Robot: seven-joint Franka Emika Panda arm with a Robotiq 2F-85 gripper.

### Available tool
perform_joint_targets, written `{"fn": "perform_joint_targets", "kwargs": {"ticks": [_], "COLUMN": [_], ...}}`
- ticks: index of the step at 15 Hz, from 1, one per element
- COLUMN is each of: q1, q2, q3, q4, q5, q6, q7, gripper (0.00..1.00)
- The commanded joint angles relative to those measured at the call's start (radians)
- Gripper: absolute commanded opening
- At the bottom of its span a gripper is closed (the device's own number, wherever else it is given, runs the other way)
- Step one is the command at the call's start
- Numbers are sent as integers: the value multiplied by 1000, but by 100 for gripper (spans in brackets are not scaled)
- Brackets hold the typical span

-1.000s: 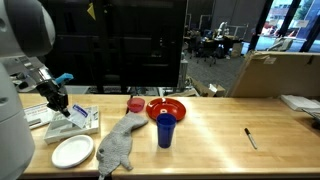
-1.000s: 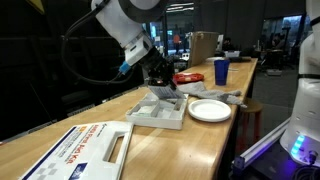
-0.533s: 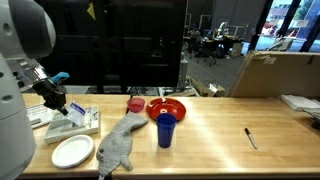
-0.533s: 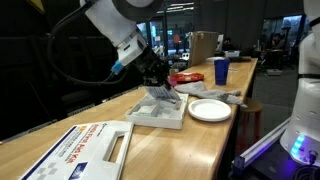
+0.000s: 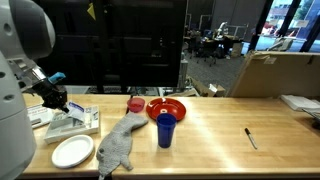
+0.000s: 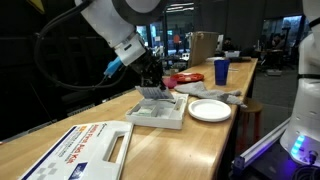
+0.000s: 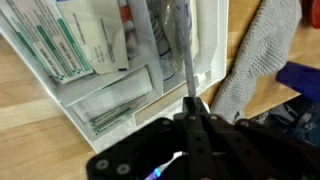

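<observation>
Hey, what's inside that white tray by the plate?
The white tray holds printed paper packets in its compartments; the shut gripper pinches a flat printed packet, hiding what lies beneath.

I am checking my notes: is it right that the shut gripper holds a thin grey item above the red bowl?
Not quite. The shut gripper holds the thin grey item above the white tray, not the red bowl, as the wrist view shows.

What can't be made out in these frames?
- Flat printed packet in the shut gripper: wrist view, blurred, so its type is unclear.
- Print on the paper packets in the white compartment tray: wrist view, blurred.
- Inside of the red bowl: exterior view, hidden by its rim.
</observation>
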Motion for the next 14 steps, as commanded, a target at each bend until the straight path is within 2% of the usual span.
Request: {"fn": "perform_joint_targets", "kwargs": {"ticks": [1, 5, 14], "q1": [-6, -15, -40], "q2": [-12, -23, -60], "q3": [7, -2, -12], "q4": [-28, -58, -117], "q5": [-27, -16, -3], "q6": [70, 114, 149], "q7": [-106, -157, -149], "gripper": [0, 0, 0]}}
